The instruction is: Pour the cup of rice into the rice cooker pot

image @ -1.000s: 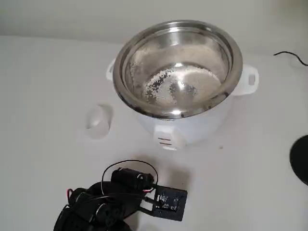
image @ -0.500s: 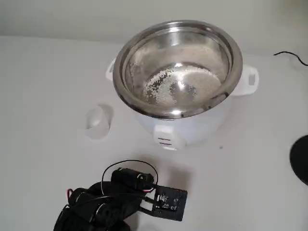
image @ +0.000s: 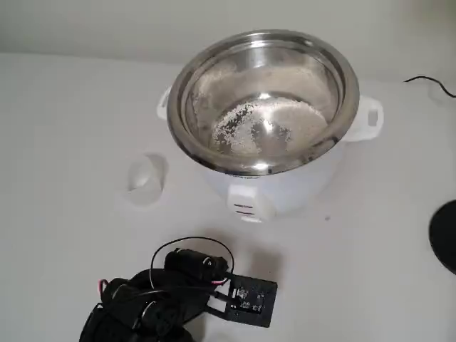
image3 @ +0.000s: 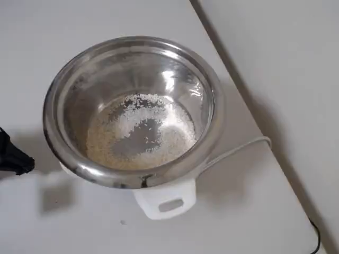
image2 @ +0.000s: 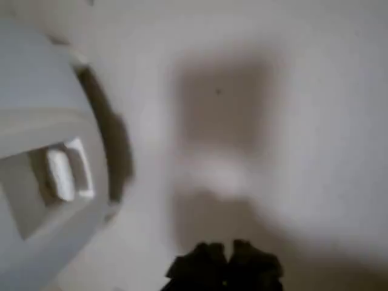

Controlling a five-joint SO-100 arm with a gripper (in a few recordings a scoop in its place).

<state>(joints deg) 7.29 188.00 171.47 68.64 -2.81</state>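
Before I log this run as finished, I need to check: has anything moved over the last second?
Nothing has visibly changed. The cup stands on the table left of the rice cooker pot in the fixed view, the rice lies in the pot, and the arm stays folded.

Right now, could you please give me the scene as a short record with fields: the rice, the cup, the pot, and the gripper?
rice: a pale heap on the bottom of the pot
pot: shiny steel bowl set in the white cooker, open on top
cup: stands on the table left of the cooker in the fixed view; contents cannot be told
gripper: dark fingers at the bottom edge of the blurred wrist view, close together, holding nothing
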